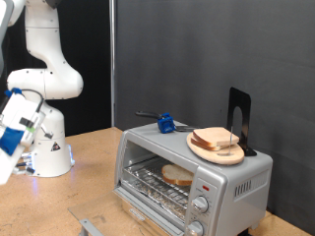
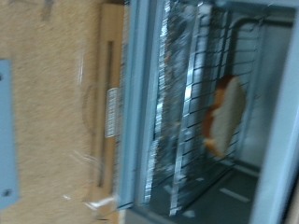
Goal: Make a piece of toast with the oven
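Boxy, brushed silver-grey oven (image 1: 187, 179) standing on the wood-grain table (image 1: 79, 172) toward the exterior view's right, glass door lowered open, round knobs (image 1: 200, 204) on its right panel. Inside, on the wire rack (image 1: 157, 182), the piece of toast (image 1: 177, 176): flat, pale face, tan crust. In the blurred wrist view, the same slice (image 2: 227, 117) on thin metal bars. On the oven's flat top, a round wooden plate (image 1: 217, 149) bearing more bread, a blue-handled tool (image 1: 165, 123), and an upright black stand (image 1: 239, 120). Gripper (image 1: 14, 147) at the far left edge, well apart from the oven; opening impossible to tell, nothing visible between the fingers.
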Robot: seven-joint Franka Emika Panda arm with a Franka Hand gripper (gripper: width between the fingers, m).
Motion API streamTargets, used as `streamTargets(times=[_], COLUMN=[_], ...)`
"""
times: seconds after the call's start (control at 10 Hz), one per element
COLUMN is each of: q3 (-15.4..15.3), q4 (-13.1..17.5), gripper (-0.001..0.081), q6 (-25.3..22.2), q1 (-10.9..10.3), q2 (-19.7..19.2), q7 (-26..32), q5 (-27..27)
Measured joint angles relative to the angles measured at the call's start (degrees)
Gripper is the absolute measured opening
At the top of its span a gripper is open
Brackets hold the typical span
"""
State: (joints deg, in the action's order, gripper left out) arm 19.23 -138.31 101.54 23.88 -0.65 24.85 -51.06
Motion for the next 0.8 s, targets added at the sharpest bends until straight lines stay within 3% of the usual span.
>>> streamTargets(times=[0.4,0.8], q3=[-3.0,-4.7], q4=[3.3,3.1], gripper=[0.0808,0.0808], q6=[5.6,13.7], q1=[-0.8,-1.1], q2=[-9.6,-15.2], q7=[1.4,5.3], q5=[-1.3,-1.4])
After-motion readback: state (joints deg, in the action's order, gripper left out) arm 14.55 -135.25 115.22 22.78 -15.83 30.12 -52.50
